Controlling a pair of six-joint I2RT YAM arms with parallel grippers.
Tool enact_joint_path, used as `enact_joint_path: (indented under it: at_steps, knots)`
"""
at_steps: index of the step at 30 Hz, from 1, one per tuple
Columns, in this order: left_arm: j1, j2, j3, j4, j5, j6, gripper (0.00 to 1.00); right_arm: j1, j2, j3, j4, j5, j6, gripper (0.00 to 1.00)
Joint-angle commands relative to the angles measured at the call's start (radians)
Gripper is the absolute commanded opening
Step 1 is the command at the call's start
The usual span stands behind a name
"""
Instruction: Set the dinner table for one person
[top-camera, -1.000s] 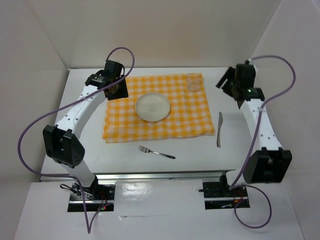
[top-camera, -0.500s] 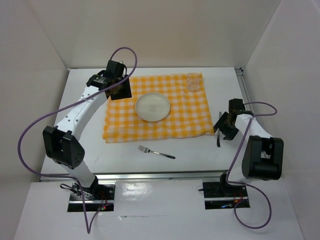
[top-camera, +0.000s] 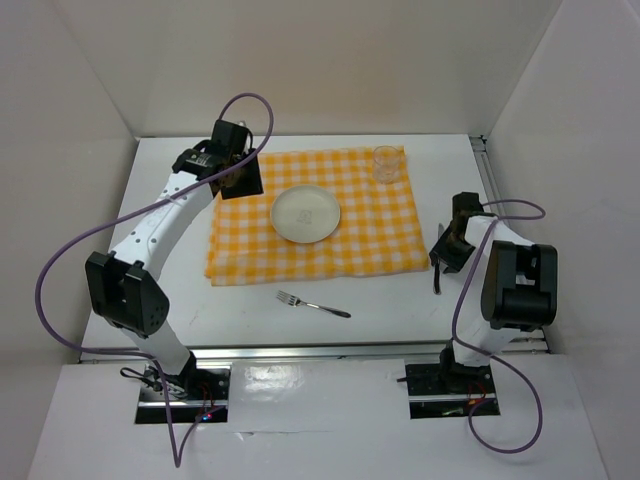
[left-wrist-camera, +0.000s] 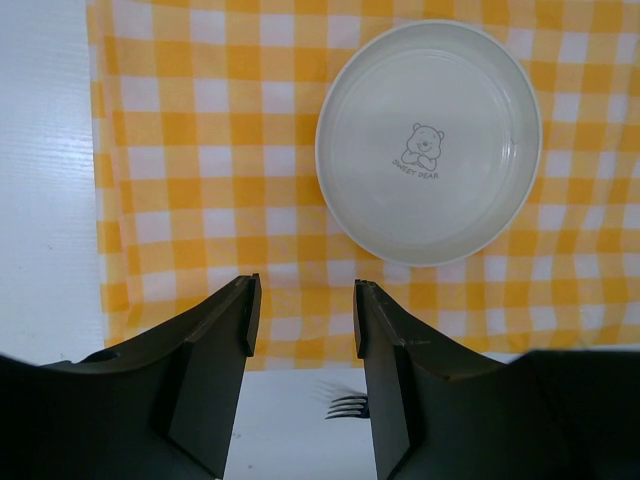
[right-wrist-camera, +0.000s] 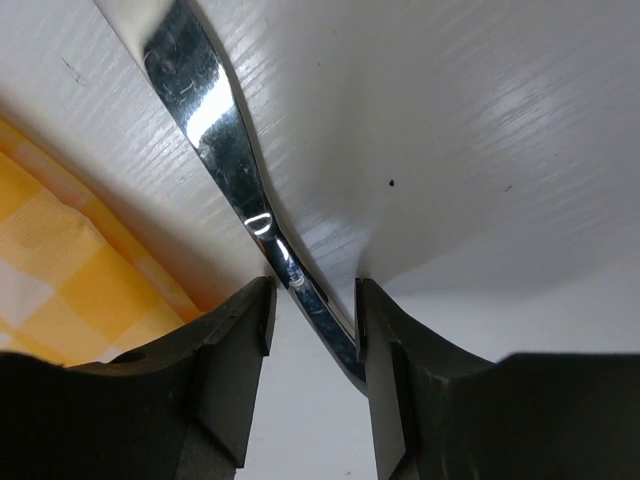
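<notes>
The white dinner table (top-camera: 170, 290) carries a yellow-and-white checked cloth (top-camera: 380, 240) with a white plate (top-camera: 306, 214) in its middle and a clear glass (top-camera: 386, 163) at its far right corner. A fork (top-camera: 312, 303) lies on the table in front of the cloth. A knife (top-camera: 437, 275) lies right of the cloth. My right gripper (top-camera: 447, 250) is down at the knife, open, with the knife (right-wrist-camera: 215, 130) passing between its fingers (right-wrist-camera: 312, 295). My left gripper (top-camera: 238, 180) hangs open and empty over the cloth's left part (left-wrist-camera: 305, 300), near the plate (left-wrist-camera: 430, 140).
White walls close in the table on the left, back and right. A metal rail (top-camera: 320, 350) runs along the near edge by the arm bases. The fork's tines (left-wrist-camera: 348, 405) show below the cloth's edge (left-wrist-camera: 200, 150) in the left wrist view.
My right arm has swung down from the back right corner to the knife and stands with its fingers around it. My left gripper has barely shifted.
</notes>
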Motion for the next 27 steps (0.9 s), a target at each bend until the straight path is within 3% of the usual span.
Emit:
enact_joint_path:
  at_steps: [1, 4, 11, 15, 18, 22, 27]
  knots:
    - [0.0, 0.005, -0.001, 0.022, 0.012, 0.016, 0.59, -0.006, 0.022, 0.017, 0.058, 0.066, -0.01, 0.48]
    - [0.0, 0.014, -0.001, 0.022, 0.012, 0.016, 0.59, -0.006, 0.045, 0.017, 0.058, 0.081, -0.02, 0.42]
    - [0.0, 0.023, 0.019, 0.022, 0.012, 0.016, 0.58, -0.006, 0.057, 0.008, 0.101, 0.015, -0.01, 0.42]
    - [0.0, 0.032, 0.028, 0.022, 0.012, 0.016, 0.58, -0.006, 0.089, 0.008, 0.101, -0.012, -0.021, 0.47]
    - [0.0, 0.042, 0.037, 0.013, 0.012, 0.025, 0.58, -0.006, 0.103, 0.017, 0.11, -0.003, -0.011, 0.28]
    - [0.0, 0.042, 0.047, 0.013, 0.012, 0.025, 0.58, -0.006, 0.076, 0.037, 0.11, 0.02, 0.011, 0.11]
    - [0.0, 0.042, 0.047, 0.013, 0.012, 0.025, 0.58, -0.006, 0.01, 0.109, 0.076, 0.07, 0.011, 0.1]
